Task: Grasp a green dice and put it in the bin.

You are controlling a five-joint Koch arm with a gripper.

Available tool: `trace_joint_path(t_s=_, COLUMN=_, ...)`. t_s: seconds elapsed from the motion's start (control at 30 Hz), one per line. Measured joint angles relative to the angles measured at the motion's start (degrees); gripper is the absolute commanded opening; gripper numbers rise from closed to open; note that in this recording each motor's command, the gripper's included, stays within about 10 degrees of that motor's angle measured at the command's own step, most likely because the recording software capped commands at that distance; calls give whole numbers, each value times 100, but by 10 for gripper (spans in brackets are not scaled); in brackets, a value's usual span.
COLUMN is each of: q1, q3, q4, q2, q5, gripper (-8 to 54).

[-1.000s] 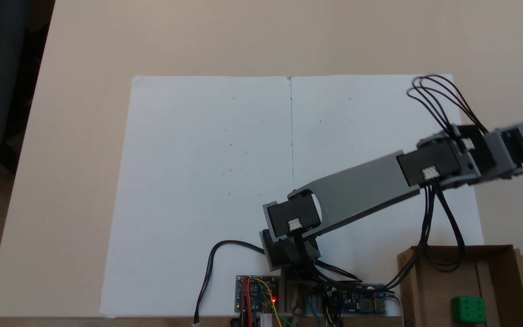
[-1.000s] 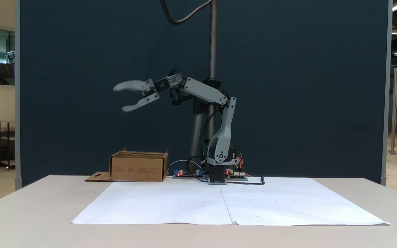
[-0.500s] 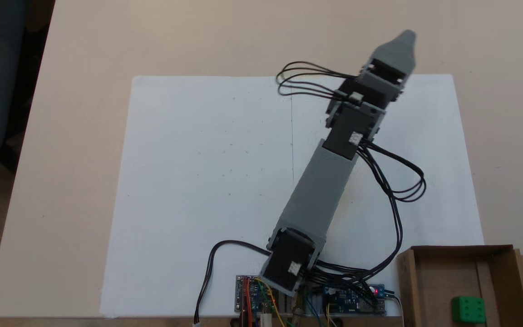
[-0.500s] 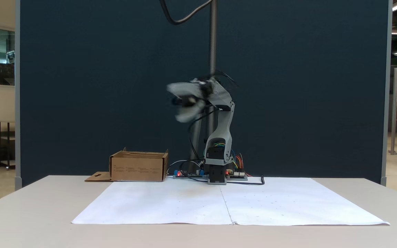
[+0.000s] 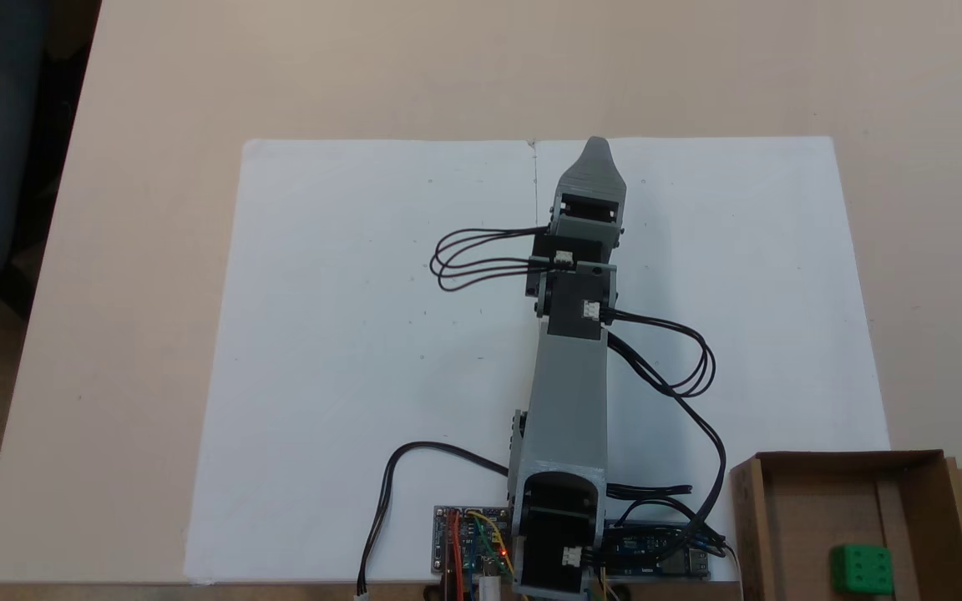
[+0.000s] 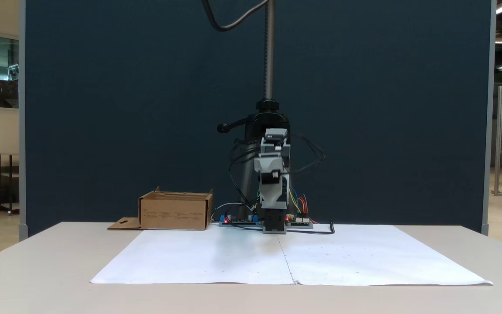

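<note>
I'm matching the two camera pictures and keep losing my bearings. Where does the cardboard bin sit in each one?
Fixed view from above: the bin is at the bottom right corner, cut by the lower edge.
Fixed view from the front: the bin stands left of centre, at the table's back.
Shared landmark: the white paper sheet.

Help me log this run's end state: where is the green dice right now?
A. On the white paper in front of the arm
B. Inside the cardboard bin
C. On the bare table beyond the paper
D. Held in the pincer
B. In a fixed view the green dice lies on the floor of the bin, apart from the pincer.
</note>
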Motion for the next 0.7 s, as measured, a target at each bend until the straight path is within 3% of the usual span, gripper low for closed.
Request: trace_joint_path(t_s=0.7, q1=-325, q3=3384, q4=-3788, q2=413, q5=-308, gripper=429)
